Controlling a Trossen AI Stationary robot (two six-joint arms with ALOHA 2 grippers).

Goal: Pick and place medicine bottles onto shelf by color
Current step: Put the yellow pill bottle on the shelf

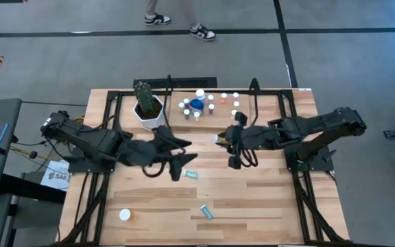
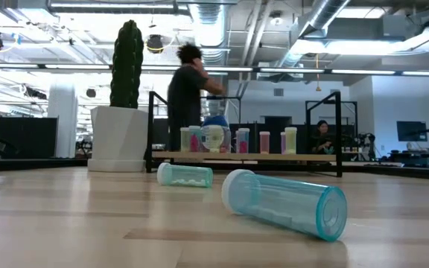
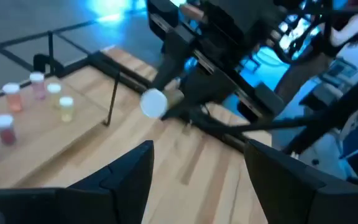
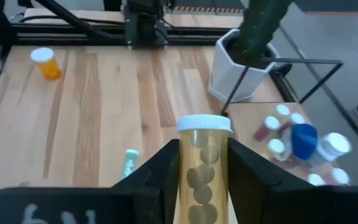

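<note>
The right tool (image 4: 204,171) is clenched on a pale amber, white-capped medicine bottle (image 4: 203,163) with round tablets inside, carrying it above the light wood-plank bench (image 1: 266,206), just short of the shelf's front edge. In its wrist view the dark fingers press the bottle's sides below the cap, and the bottle stands upright between them.

The shelf (image 1: 266,103), a pale board framed by thin black rails and posts, sits at the far edge of the bench. A cluster of small white-capped bottles (image 1: 214,104) already stands on it around a larger rounded blue bottle (image 1: 197,103), with a white pot holding a green cactus (image 1: 147,106) at its left end.

The main risk, as I judge it, is crowding. The standing bottles are close together, so a low or wide approach could knock one over, and toppling may spread. The shelf's front edge is another hazard: the carried bottle's base could catch on it if brought in too low. Setting it among the wrong colour group would also spoil the sorting.

The left tool (image 3: 197,165) hangs released over the middle of the bench, near a teal bottle lying on its side (image 1: 190,174). Another teal bottle (image 1: 206,213) and an orange bottle (image 1: 125,215) lie nearer the front edge.
</note>
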